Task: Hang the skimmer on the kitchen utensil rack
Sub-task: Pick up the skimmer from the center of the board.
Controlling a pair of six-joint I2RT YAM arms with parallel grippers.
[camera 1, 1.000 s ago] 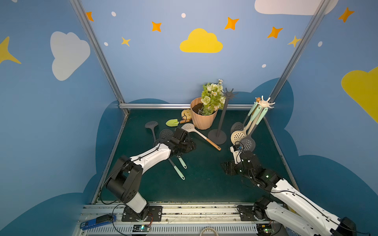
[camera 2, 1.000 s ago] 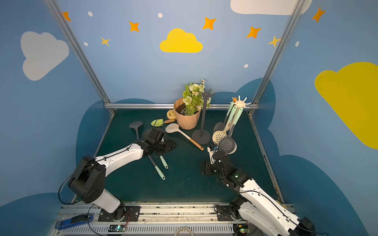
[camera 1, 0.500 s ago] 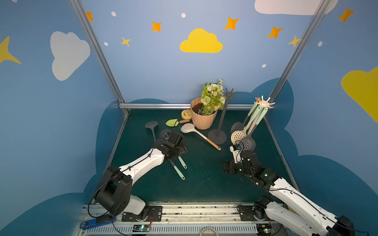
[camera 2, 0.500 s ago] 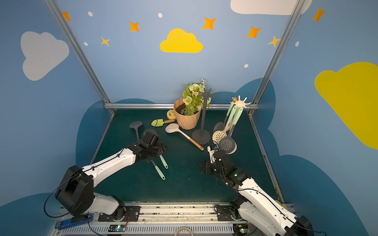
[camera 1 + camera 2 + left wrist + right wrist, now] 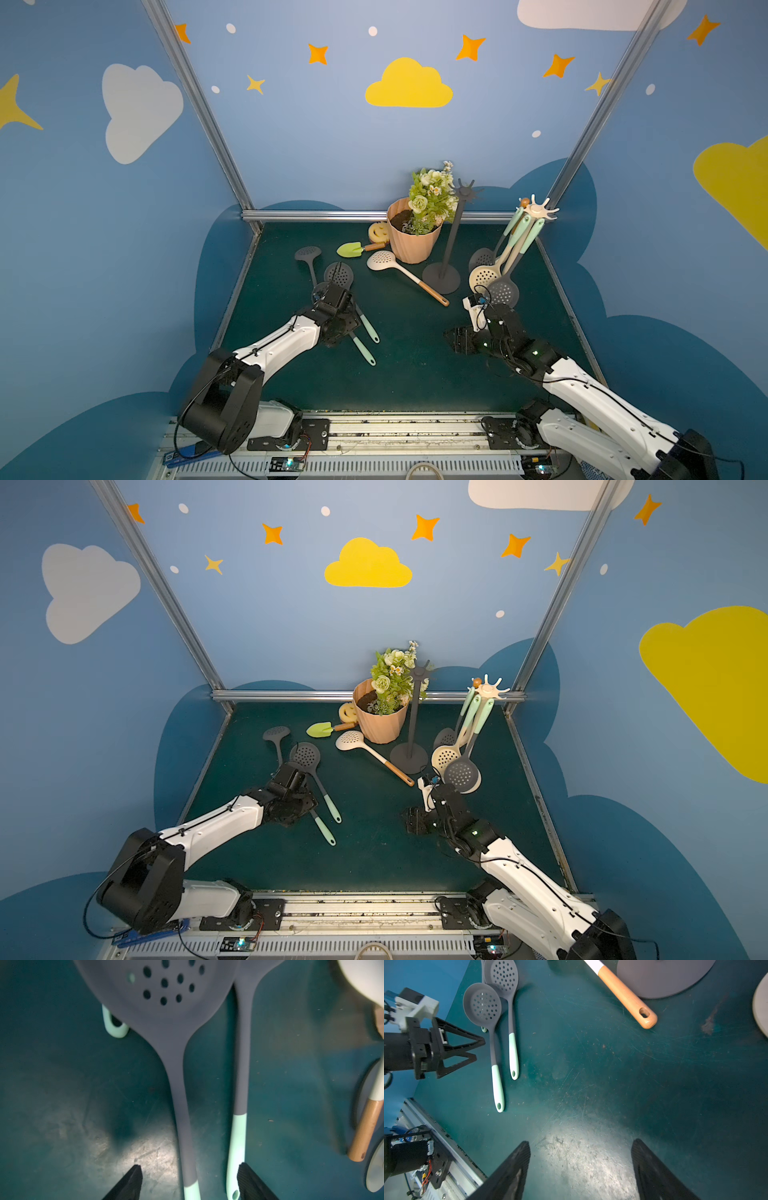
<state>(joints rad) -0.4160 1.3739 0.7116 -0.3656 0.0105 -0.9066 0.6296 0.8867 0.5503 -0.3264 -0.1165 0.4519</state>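
Wide left claw (image 5: 189, 1166) straddles skimmer (image 5: 180, 1084) and neighbouring skimmer (image 5: 242, 1064); right claw (image 5: 580, 1144) wide too.

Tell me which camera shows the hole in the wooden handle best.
Right wrist view: the wooden handle lies close and sharp, its hole plain. In both top views the handle is too small to show it. The left wrist view catches it blurred.

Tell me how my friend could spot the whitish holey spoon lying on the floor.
Find the peach flower pot at the back of the green mat. Just in front of it lies a skimmer, head near the pot, handle slanting past the dark stand's round base. The other skimmers lying there are grey; this one is cream with a wooden handle.
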